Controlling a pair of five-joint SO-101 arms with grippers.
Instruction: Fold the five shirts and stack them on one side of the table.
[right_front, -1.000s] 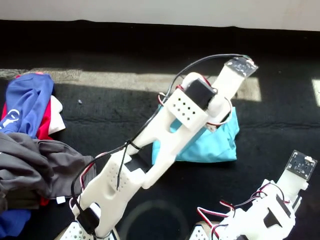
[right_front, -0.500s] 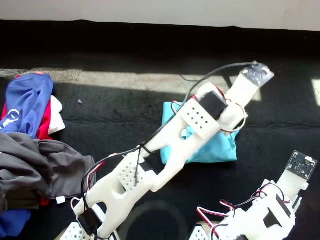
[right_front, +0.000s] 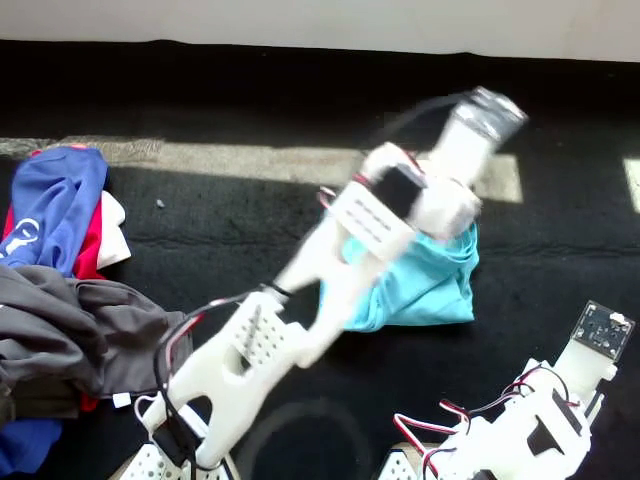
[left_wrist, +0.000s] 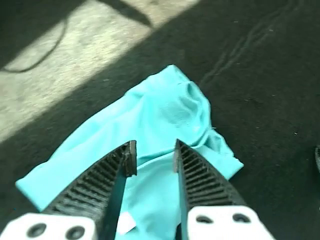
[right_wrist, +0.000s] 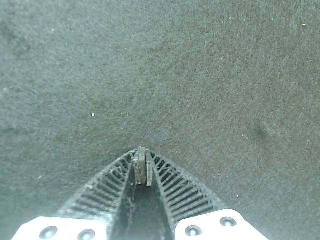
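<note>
A black counter (right_front: 240, 240) is carrying everything, with a band of sunlight (right_front: 250, 160) lying across its far part. The left arm (right_front: 370, 215) is extending from the near edge diagonally out over the middle of the counter, its wrist hanging above a teal shirt (right_front: 430, 290).

At the left edge a loose heap of shirts is sitting unfolded. A grey shirt (right_front: 80, 340) is lying crumpled on the near part of it, and a blue shirt (right_front: 50, 200) is draping over the far part. A red shirt (right_front: 90, 250) is showing from underneath, and a white shirt (right_front: 112, 235) is peeking out on the heap's right side.

The teal shirt is lying right of centre, well apart from the heap, bunched and creased rather than flat. The right arm (right_front: 540, 420) is sitting folded at the near right corner.

The left end effector (left_wrist: 154, 150) is hovering over the teal shirt (left_wrist: 165, 115) with its jaws a little apart and nothing between them. The right end effector (right_wrist: 141, 160) is pointing at bare counter with its jaws pressed together, gripping nothing.
</note>
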